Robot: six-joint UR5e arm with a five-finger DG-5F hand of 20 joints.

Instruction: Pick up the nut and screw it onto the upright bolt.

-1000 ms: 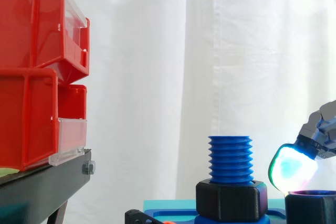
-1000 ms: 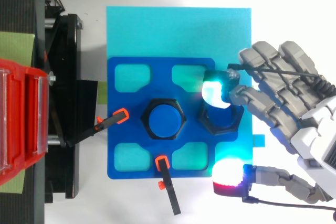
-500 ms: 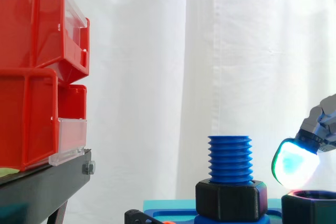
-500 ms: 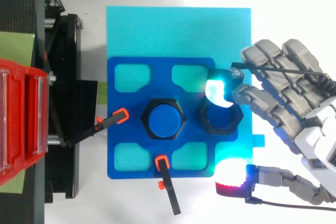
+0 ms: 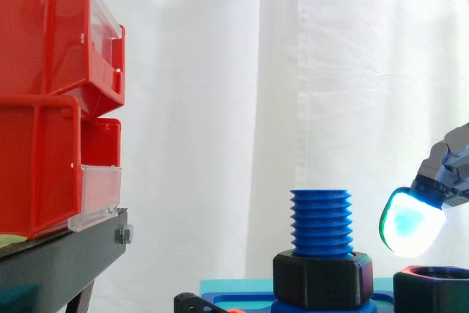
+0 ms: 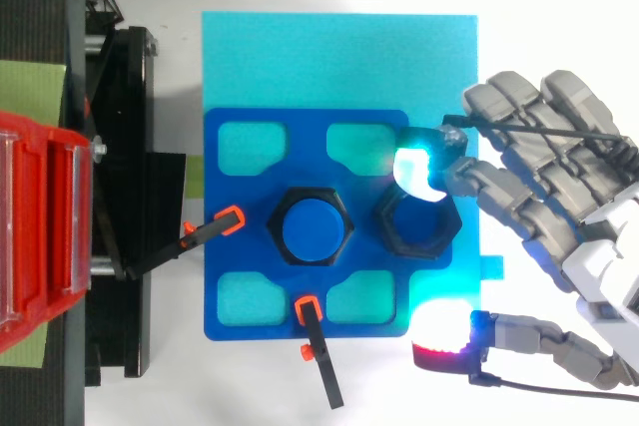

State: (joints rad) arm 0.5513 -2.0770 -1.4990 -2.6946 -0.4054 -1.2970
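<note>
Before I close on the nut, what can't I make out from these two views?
- Side view: the nut is cut off by the bottom and right edges, and the hand by the right edge.
- Top view: a glowing fingertip covers part of the nut's rim.
- Top view: the threads of the bolt are hidden, because it is seen end-on.

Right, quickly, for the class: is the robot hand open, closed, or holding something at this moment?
Robot hand: open, holding nothing. One glowing fingertip hovers just above the loose nut, not touching it.
</note>
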